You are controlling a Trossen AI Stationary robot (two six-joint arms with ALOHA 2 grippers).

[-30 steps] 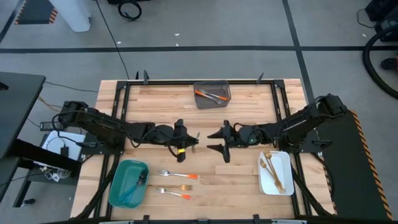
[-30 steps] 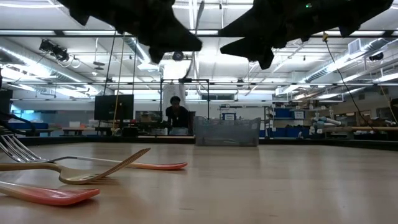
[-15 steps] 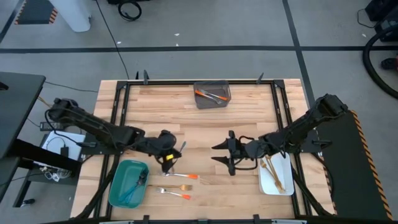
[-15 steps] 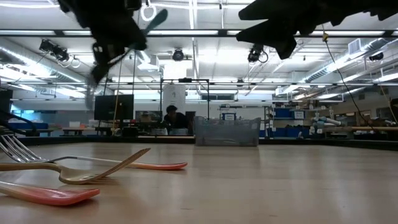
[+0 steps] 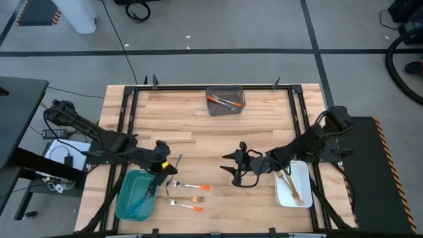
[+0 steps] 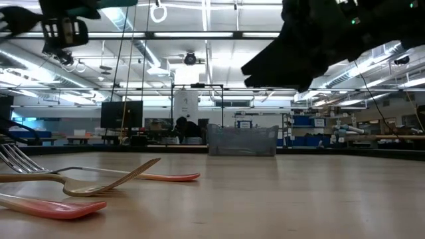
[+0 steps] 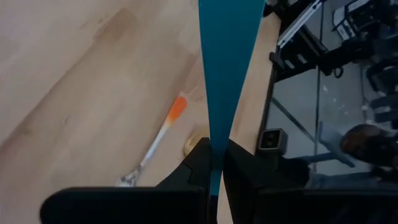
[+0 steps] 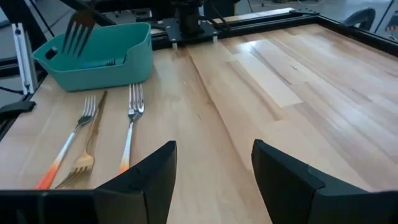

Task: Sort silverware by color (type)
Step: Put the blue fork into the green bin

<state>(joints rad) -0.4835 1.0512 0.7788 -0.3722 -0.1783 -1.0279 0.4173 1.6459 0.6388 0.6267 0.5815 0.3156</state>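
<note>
Left wrist view: left end effector (image 7: 216, 163) grips blue-handled fork (image 7: 225, 68).

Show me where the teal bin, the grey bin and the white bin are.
teal bin (image 5: 125, 196), high view, on its left wall.
grey bin (image 5: 225, 91), high view, on its far rim.
white bin (image 5: 302, 178), high view, on its bare right side.

The wooden worktop (image 5: 264, 119) carries three bins. A grey bin (image 5: 225, 100) sits at its far edge, midway along. A teal bin (image 5: 130, 196) sits at the worktop's near left corner, a white bin (image 5: 301, 185) at its near right. Beyond the worktop a person (image 6: 180, 125) shows by a monitor (image 6: 121, 113).
</note>
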